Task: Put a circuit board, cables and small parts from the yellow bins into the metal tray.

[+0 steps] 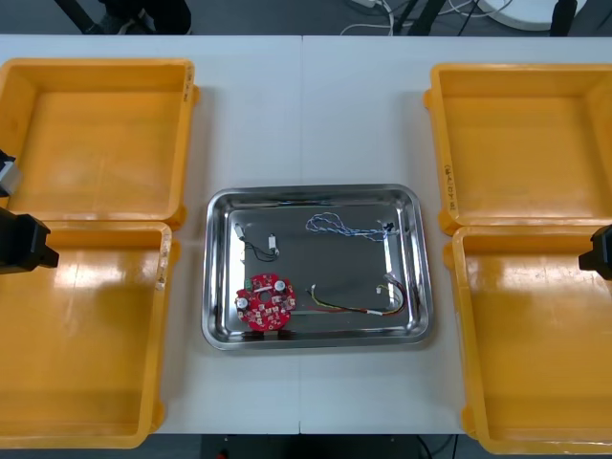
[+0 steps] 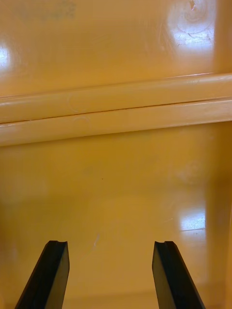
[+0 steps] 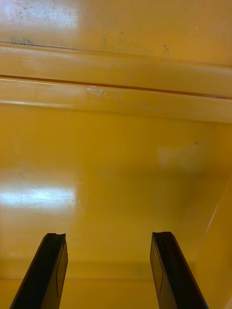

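The metal tray [image 1: 215, 277] sits mid-table holding a round red circuit board [image 1: 265, 302], a twisted blue and white cable [image 1: 337, 226], a black cable [image 1: 259, 251], a red and yellow cable [image 1: 356, 307] and a small metal part [image 1: 272, 241]. My left gripper [image 3: 108, 270] hangs open over the near left yellow bin [image 3: 116, 193], nothing between its fingers. My right gripper [image 2: 111, 275] hangs open over the near right yellow bin [image 2: 116, 193], also holding nothing. The arms show at the table's left edge [image 1: 21, 241] and right edge [image 1: 599, 251].
Two yellow bins stand at the left, far [image 1: 96, 143] and near [image 1: 86, 344], and two at the right, far [image 1: 521, 143] and near [image 1: 535, 344]. All look bare inside. The white table [image 1: 306, 115] runs between them.
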